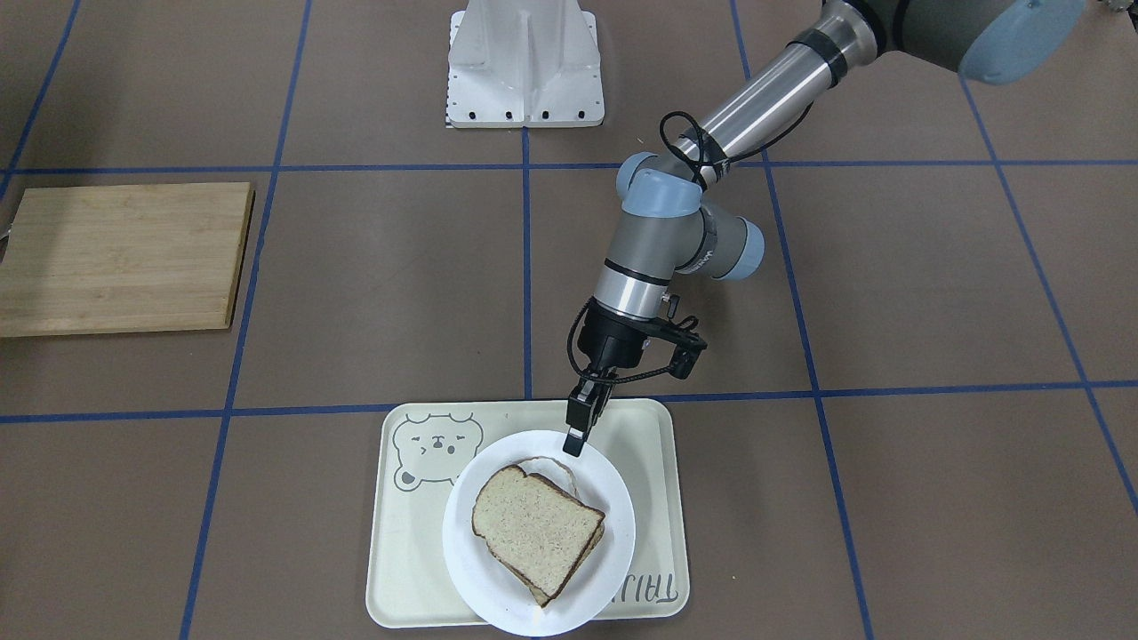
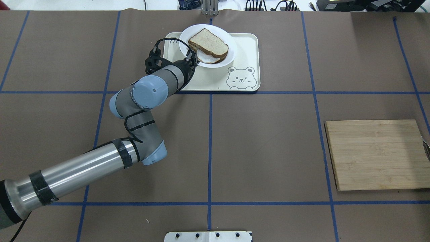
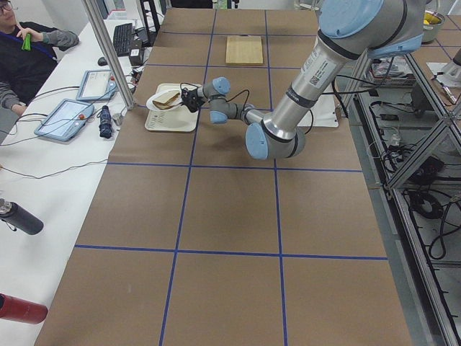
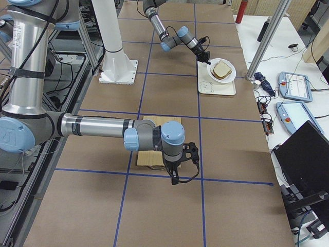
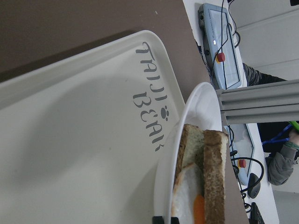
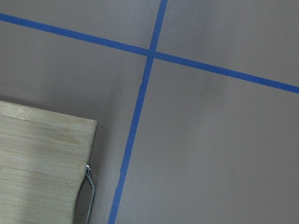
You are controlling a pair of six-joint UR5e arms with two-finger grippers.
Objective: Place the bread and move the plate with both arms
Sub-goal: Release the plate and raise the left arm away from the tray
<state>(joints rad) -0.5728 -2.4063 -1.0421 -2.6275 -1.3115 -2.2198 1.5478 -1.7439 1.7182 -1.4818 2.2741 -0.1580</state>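
Note:
The bread (image 1: 533,524) lies as the top slice of a stack on the white plate (image 1: 605,493), over a fried egg (image 2: 205,58) and a second slice. The plate is held tilted over the cream bear tray (image 1: 658,444) and overhangs the tray's edge farthest from the robot. My left gripper (image 1: 576,437) is at the plate's rim on the robot's side, with its fingers closed on the rim. In the left wrist view the plate (image 5: 196,107), the bread (image 5: 215,177) and the egg yolk (image 5: 198,207) show edge-on. My right gripper (image 4: 180,157) hangs over the cutting board; I cannot tell whether it is open or shut.
A wooden cutting board (image 2: 376,154) with a metal handle (image 6: 89,191) lies on the robot's right side. The robot's white base (image 1: 524,62) stands at the table's near edge. Tablets and an operator (image 3: 29,50) are beyond the table's far edge, behind a metal post (image 4: 267,36).

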